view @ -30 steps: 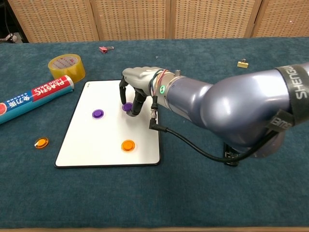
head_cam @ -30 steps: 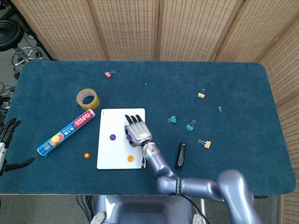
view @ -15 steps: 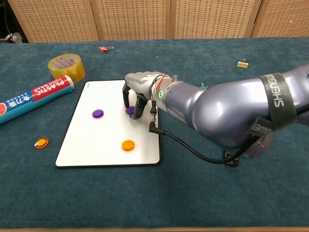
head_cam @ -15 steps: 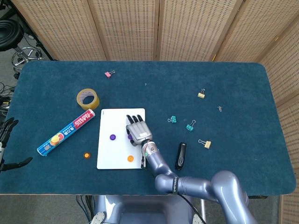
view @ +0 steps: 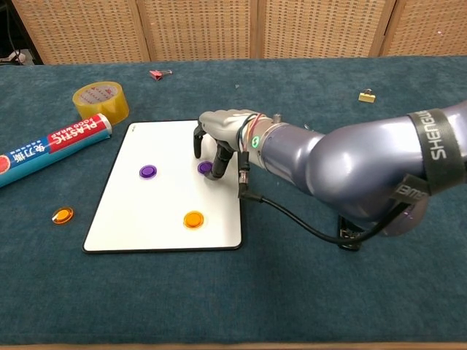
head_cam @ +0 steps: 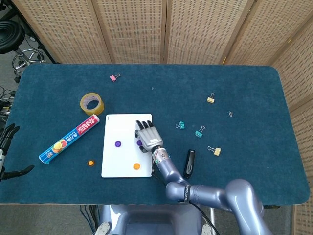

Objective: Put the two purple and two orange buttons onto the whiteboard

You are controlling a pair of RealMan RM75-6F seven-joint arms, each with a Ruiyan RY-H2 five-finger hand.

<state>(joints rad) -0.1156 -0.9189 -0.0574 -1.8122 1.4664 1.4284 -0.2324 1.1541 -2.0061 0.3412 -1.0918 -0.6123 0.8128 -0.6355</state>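
Note:
The whiteboard (head_cam: 113, 161) (view: 135, 211) lies left of centre on the blue table. Two purple buttons (head_cam: 117, 144) (view: 148, 171) and one orange button (head_cam: 136, 166) (view: 193, 219) lie on it. My right hand (head_cam: 148, 137) (view: 225, 135) hovers low over the board's right side. Its fingertips touch the second purple button (head_cam: 139, 143) (view: 205, 168) right at the board's surface. The other orange button (head_cam: 90, 162) (view: 63, 215) lies on the cloth left of the board. My left hand (head_cam: 5, 149) hangs off the table's left edge, fingers spread and holding nothing.
A yellow tape roll (head_cam: 92, 104) (view: 101, 101) and a plastic-wrap box (head_cam: 70, 139) (view: 51, 149) lie left of the board. A black object (head_cam: 189, 163) lies right of my right forearm. Binder clips (head_cam: 199, 131) are scattered on the right, and a pink clip (head_cam: 114, 77) lies at the back.
My right hand has drifted right across the board, and the purple button at its fingertips has moved right with it. The left hand barely moved.

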